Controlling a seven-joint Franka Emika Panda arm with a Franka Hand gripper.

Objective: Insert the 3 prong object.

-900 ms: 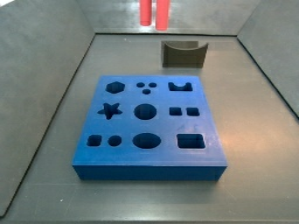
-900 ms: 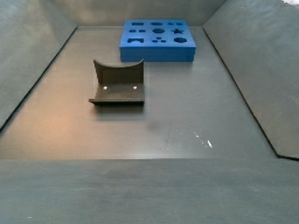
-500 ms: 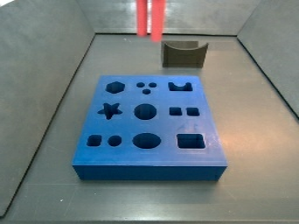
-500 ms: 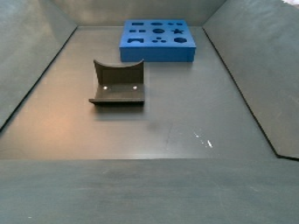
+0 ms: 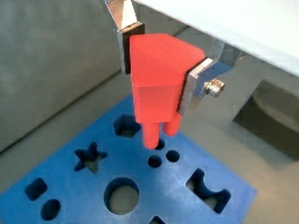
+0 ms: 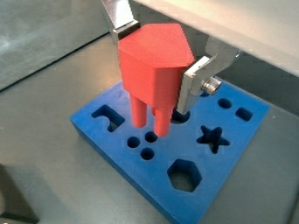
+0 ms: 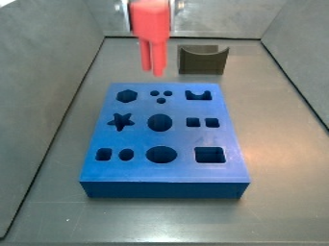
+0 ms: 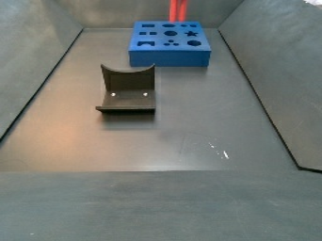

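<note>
Claw (image 5: 160,72) clamped on the salmon-red plastic three-prong peg (image 5: 160,80), hovering over the blue foam board (image 6: 176,153) near the table's far edge, needing alignment above the three small holes (image 5: 162,158) before lowering.

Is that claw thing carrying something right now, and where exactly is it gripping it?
Yes. The gripper holds the 3 prong object by its upper block, one silver finger on each side, prongs pointing down above the blue board.

3 prong object (image 5: 159,74) | salmon-red block, slim prongs pointing down | upright, clamped in gripper (image 5: 163,59) | hanging above blue board's far end
</note>
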